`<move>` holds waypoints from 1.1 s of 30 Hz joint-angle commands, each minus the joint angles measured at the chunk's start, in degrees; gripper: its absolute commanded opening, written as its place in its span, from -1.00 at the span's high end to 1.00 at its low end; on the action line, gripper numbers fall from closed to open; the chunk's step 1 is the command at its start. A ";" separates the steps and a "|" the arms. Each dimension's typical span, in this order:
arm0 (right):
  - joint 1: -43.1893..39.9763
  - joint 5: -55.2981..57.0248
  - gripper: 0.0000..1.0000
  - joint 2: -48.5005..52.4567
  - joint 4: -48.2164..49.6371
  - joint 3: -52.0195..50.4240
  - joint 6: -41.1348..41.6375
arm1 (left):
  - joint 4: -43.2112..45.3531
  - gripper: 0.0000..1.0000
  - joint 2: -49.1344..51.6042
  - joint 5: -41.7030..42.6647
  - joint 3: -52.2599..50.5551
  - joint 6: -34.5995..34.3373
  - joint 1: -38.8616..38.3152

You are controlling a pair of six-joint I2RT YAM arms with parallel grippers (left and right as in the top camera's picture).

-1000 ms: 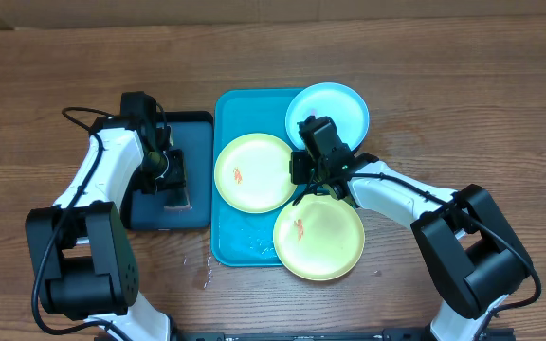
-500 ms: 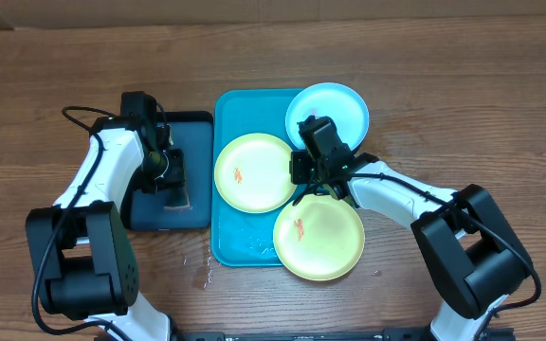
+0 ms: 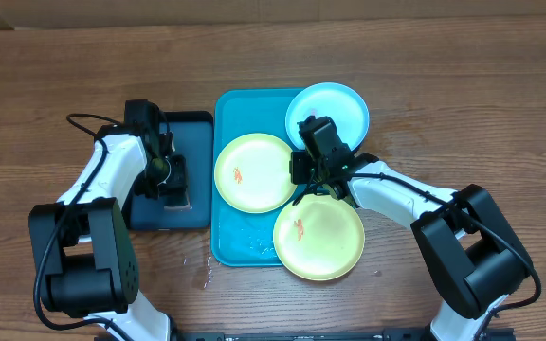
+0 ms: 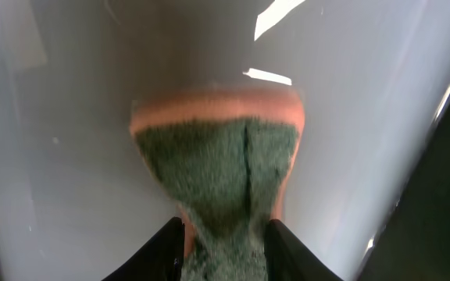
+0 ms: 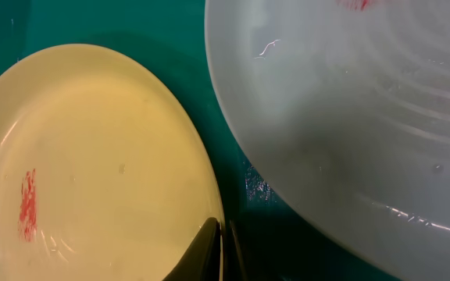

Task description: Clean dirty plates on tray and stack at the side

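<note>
L gripper (image 3: 172, 180) hangs just left of the large bright turquoise rectangular plastic tray (image 3: 230, 237). It is over the smaller dark navy plastic tray (image 3: 195, 125), which lies along the turquoise one's left rim. Its fingers (image 4: 170, 251) are clenched on an orange foam sponge with a green scrub face (image 4: 217, 164). The sponge is squeezed narrow betw. them, long axis running straight out from the tips.

On the turquoise tray's left half sits a pale yellow-green round plastic plate (image 3: 254, 172) w/ a small orange-red smear. The light cyan-blue round plate (image 3: 335, 109) overhangs the far right corner. The second yellow-green plate (image 3: 322, 244), also smeared, overhangs the near right corner.

R gripper (image 3: 303, 173) is over the tray's middle, betw. all three plates. Jaws are closed, tips at a yellow-green plate's rim in the wrist view. Can't tell if the rim is actually pinched.

Key relation: the nearest dirty plate lies directly right of the sponge, across the two adjoining rims. L arm has the tool and is closer, so prob. a short lift-and-cross rightward, w/ R arm placed to steady.

Vs a sec ago: L wrist has lowered slightly and its fingers have narrowed on the sponge. Plates and R arm are unchanged.
</note>
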 commanded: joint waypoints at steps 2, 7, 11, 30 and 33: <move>0.00 0.07 0.85 0.35 0.50 0.17 0.28 | 1.31 0.30 0.63 -0.70 -0.39 -0.04 -0.33; 0.00 0.07 0.85 0.35 0.52 0.17 0.28 | 1.53 0.28 0.66 -0.50 -0.87 -0.02 -0.35; 0.00 0.07 0.85 0.35 0.52 0.17 0.28 | 1.97 0.32 0.66 -0.50 -1.86 -0.04 -0.37; 0.00 0.13 0.92 0.35 -0.35 0.15 0.24 | 3.15 0.92 -5.92 -0.33 0.63 0.83 -0.22; -0.04 0.37 0.92 0.35 -0.46 0.15 0.26 | 3.65 0.92 -10.86 -0.37 0.81 0.79 -0.52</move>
